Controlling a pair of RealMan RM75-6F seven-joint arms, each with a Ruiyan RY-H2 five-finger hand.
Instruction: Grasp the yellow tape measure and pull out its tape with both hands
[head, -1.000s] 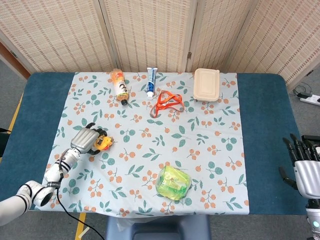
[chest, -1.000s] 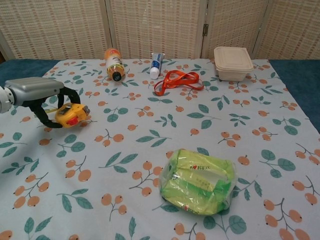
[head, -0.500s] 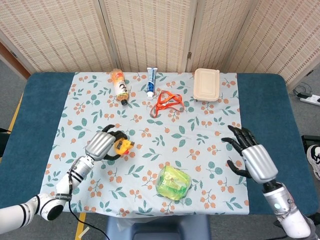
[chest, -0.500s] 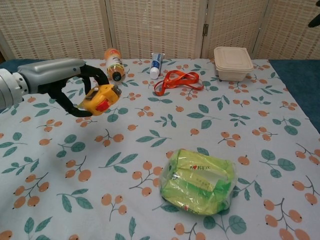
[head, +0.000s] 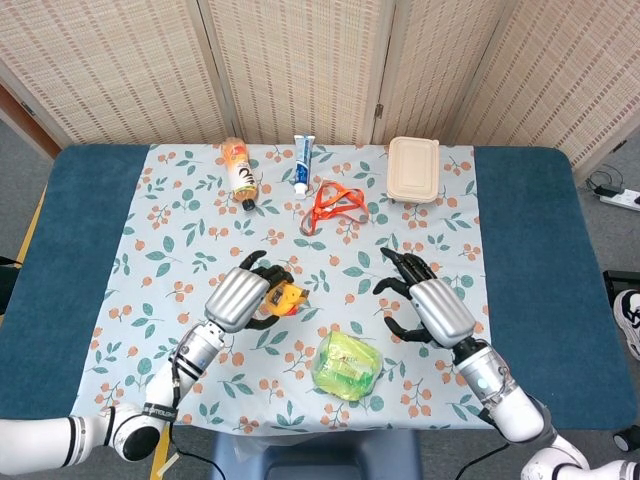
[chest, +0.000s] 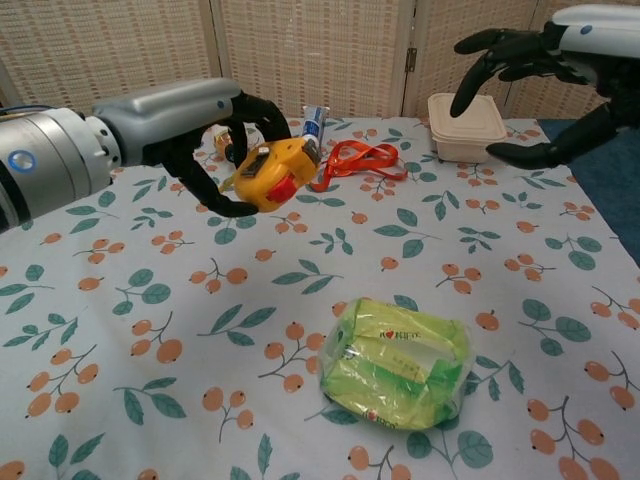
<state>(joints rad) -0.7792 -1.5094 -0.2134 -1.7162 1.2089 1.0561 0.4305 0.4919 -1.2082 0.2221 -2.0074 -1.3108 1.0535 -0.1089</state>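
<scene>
A blue bench (head: 530, 230) fills most of the head view, and a pale cloth (head: 200, 240) printed with green leaves and orange berries covers its middle. Behind the bench, across the top of both views, stands a folding screen (head: 300, 60) of woven, straw-coloured panels in light frames; grey floor shows at the frame edges.

Along the upper edge of the cloth lie an orange bottle (head: 240, 172) on its side, a white and blue tube (head: 302, 161), a looped orange lanyard (head: 334, 205) and a closed beige lunch box (head: 413, 169). A green plastic packet (head: 347, 365) sits low in the frame, near the bench's front edge.

The yellow tape measure (chest: 268, 174) is lifted clear of the cloth, left of centre in the chest view and just below centre in the head view. Its case is a rounded yellow block with a red button on the face and dark trim at the edges; whether any tape is drawn out cannot be told.

The left hand (head: 243, 298), silver-backed with black fingers, is wrapped around the tape measure, fingers curled over its top and thumb beneath. The right hand (head: 425, 303) is to the right of it, well apart, fingers spread and bent, holding nothing. In the chest view the right hand sits in the upper right corner, in front of the lunch box.
</scene>
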